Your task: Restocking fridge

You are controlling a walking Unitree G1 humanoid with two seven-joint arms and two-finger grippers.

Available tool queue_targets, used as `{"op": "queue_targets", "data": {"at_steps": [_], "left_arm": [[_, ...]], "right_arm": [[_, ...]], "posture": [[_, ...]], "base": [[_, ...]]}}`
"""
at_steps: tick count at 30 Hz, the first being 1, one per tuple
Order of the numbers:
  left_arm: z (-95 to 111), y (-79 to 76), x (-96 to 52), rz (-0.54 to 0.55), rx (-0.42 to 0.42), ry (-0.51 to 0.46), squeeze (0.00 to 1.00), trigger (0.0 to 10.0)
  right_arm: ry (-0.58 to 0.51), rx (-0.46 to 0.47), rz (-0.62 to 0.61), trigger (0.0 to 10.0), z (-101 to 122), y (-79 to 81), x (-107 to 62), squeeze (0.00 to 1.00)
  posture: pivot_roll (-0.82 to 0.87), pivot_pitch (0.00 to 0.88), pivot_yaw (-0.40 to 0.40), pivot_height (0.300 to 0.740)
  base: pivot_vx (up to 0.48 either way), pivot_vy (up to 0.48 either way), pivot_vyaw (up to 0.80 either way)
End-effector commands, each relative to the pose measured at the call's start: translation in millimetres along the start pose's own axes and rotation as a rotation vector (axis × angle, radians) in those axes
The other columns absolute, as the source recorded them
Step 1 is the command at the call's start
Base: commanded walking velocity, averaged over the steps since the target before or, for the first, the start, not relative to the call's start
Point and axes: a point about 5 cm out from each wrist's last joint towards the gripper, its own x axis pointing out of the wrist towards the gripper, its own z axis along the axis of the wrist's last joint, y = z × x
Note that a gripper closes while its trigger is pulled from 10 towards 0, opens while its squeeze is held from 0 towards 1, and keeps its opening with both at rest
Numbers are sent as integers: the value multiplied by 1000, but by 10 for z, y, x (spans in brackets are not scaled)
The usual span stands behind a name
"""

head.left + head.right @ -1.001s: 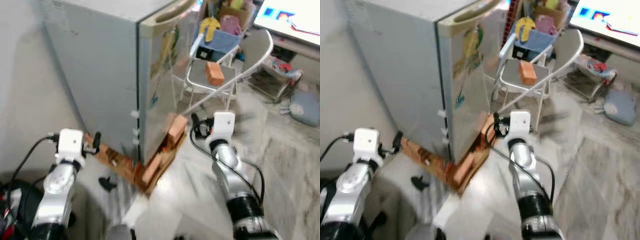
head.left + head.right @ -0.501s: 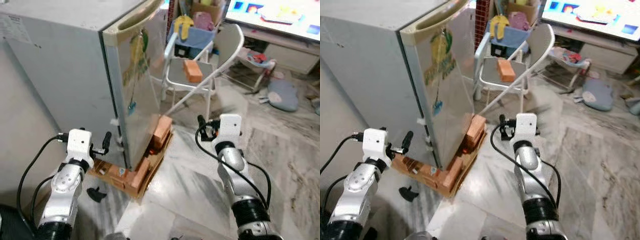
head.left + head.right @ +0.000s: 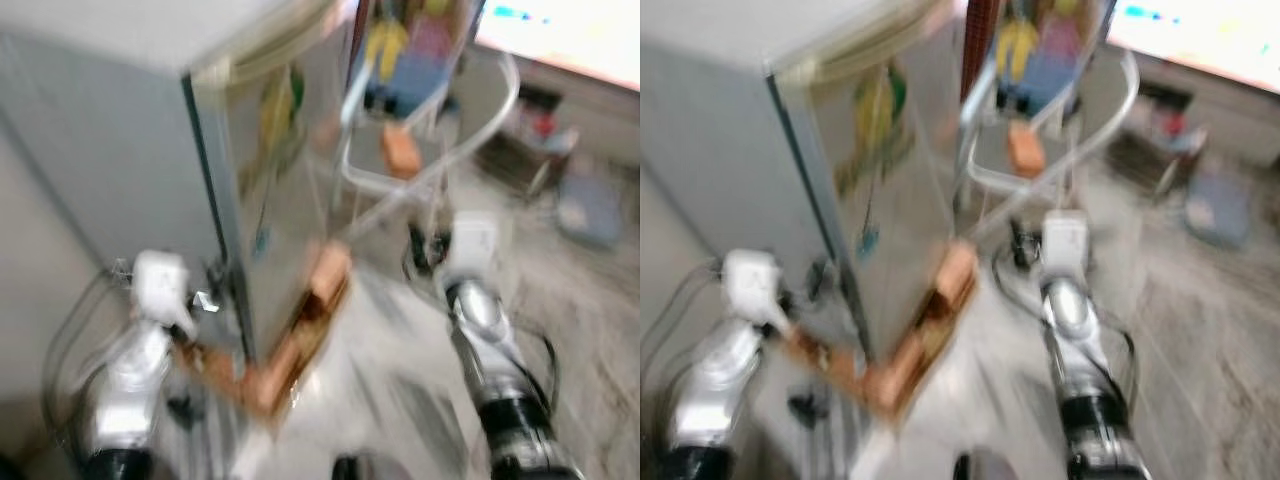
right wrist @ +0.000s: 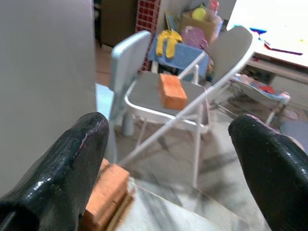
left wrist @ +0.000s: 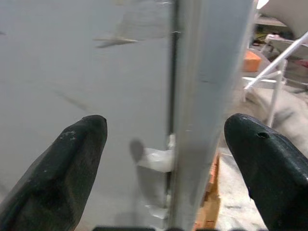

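The picture from the head is blurred. A small grey fridge (image 3: 120, 150) stands shut, with stickers on its door (image 3: 285, 160), raised on orange bricks (image 3: 325, 275). My left gripper (image 3: 213, 292) is open at the lower corner of the fridge. In the left wrist view its fingers (image 5: 62, 168) stand wide apart on either side of the door seam (image 5: 175, 96). My right gripper (image 3: 420, 255) is open in front of the door, empty, facing a folding chair (image 4: 154, 103). An orange block (image 4: 172, 91) lies on the chair's seat.
Behind the folding chair stands a blue bin filled with toys. A lit screen (image 3: 560, 35) is at the far right, with a grey cushion (image 3: 585, 205) below it on the marble floor (image 3: 590, 330). A small black thing (image 3: 180, 408) lies by my left arm.
The whole picture has shifted and blurred, so the camera is moving. Both arms keep about the same pose beside the fridge, and both grippers stay open.
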Motion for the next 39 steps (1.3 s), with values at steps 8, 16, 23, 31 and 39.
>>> {"op": "queue_targets", "data": {"at_steps": [8,16,23,31,39], "left_arm": [[15,119,-46,35,3,-2,0,10000],[6,103,-40,32,-7,4,0,10000],[27,153,-38,66,3,-7,0,10000],[91,437,-49,231,31,-36,0,10000],[109,492,9,253,56,-33,0,10000]], "right_arm": [[-3,4,27,10000,37,87,2,0],[-5,-2,28,10000,46,79,-2,0],[-5,-1,36,10000,50,91,-7,0],[26,-6,47,10000,-19,53,-130,0],[78,63,30,10000,-24,-36,-279,0]], "posture": [[133,18,-58,740],[129,19,-60,740],[131,19,-62,740],[127,28,-69,740],[127,32,-72,740]], "base": [[0,0,-600],[0,0,-800],[0,0,-778],[0,0,0],[0,0,0]]}}
